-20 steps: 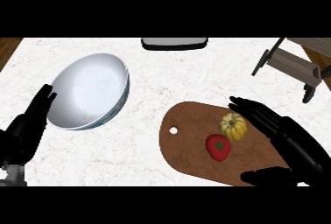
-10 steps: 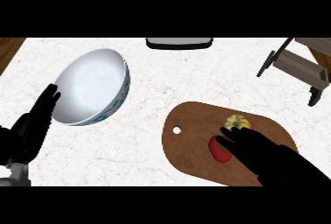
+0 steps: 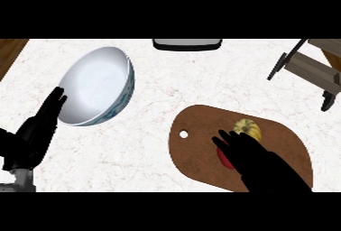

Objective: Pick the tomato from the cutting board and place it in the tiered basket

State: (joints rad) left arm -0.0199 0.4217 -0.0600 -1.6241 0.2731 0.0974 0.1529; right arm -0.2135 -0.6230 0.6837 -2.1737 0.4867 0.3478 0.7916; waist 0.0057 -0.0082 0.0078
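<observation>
Probably light, smooth and soft, the tomato (image 3: 224, 159) lies on the cutting board (image 3: 200, 149) mostly hidden beneath the right hand (image 3: 256, 158), whose straight, unclenched fingers should cup its round sides

One head view looks steeply down on the counter (image 3: 166, 81) (forearms enter at the frame's lower edge).

Right hand (image 3: 256, 158) low, fingers (image 3: 226, 140) extended; left hand (image 3: 36, 131) open, upright.
</observation>
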